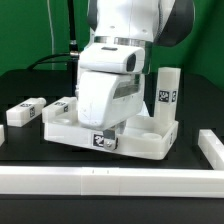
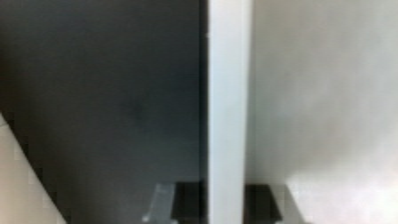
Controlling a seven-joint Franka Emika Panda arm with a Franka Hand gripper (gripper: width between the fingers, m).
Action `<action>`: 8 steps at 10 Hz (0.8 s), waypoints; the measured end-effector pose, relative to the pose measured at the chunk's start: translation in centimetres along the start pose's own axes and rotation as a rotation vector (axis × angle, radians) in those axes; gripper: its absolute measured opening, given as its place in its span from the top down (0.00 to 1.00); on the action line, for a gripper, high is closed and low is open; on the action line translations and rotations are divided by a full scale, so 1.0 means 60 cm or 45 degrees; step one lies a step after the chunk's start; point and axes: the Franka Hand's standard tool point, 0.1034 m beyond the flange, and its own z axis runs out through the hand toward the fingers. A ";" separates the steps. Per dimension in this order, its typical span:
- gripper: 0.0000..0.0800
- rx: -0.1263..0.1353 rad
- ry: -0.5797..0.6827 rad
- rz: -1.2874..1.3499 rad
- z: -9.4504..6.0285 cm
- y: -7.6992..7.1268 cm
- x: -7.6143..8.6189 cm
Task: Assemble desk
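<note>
The tabletop (image 1: 60, 118) lay across the middle of the table, its long axis running from the exterior view's left to its right. An upright leg (image 1: 167, 95) stood at its right end, and a loose leg (image 1: 25, 111) lay flat, well apart, on the exterior view's left. The gripper (image 1: 107, 131) sat down at the middle of the near rim, fingers pressed together on that thin wall, so any coming shift of the tray would likely turn on this hold.
</note>
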 end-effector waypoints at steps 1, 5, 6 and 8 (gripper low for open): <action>0.92 0.005 -0.007 -0.107 -0.003 0.008 0.010; 0.92 0.012 0.007 -0.184 0.007 0.038 0.058; 0.92 0.011 0.006 -0.180 0.006 0.038 0.056; 0.92 0.011 0.006 -0.185 0.006 0.039 0.055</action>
